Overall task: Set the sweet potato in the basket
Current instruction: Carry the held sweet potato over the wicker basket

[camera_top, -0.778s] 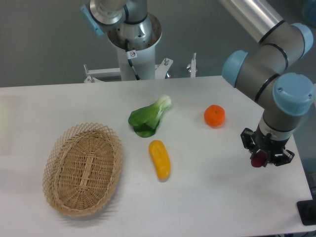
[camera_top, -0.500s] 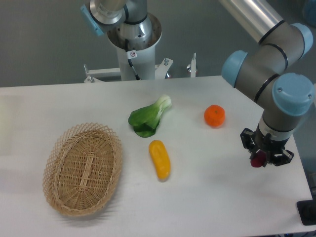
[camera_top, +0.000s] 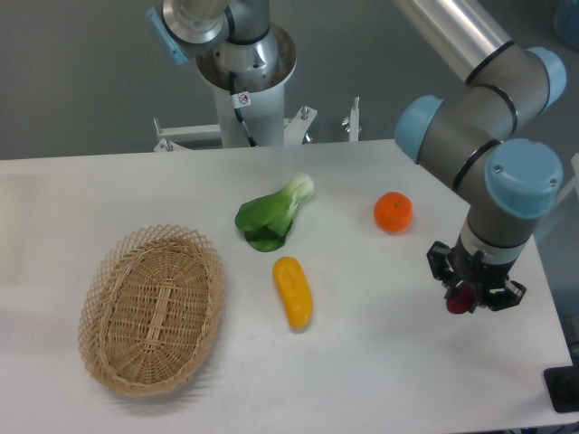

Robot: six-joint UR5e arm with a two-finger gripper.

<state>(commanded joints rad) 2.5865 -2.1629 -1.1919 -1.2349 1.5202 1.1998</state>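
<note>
My gripper [camera_top: 463, 297] is at the right of the table, pointing down, shut on the sweet potato [camera_top: 458, 300]. Only a small reddish-purple end of it shows between the dark fingers, held above the white tabletop. The basket [camera_top: 152, 307], an oval light-tan wicker one with a looped rim, lies at the front left, far from the gripper, with nothing in it.
A yellow-orange oblong vegetable [camera_top: 292, 291] lies mid-table between the basket and the gripper. A green bok choy [camera_top: 272, 213] lies behind it. A round orange fruit [camera_top: 393, 212] sits behind and left of the gripper. The table's right edge is close to the gripper.
The gripper has moved a little to the left with the sweet potato in it. Nothing else has moved.
</note>
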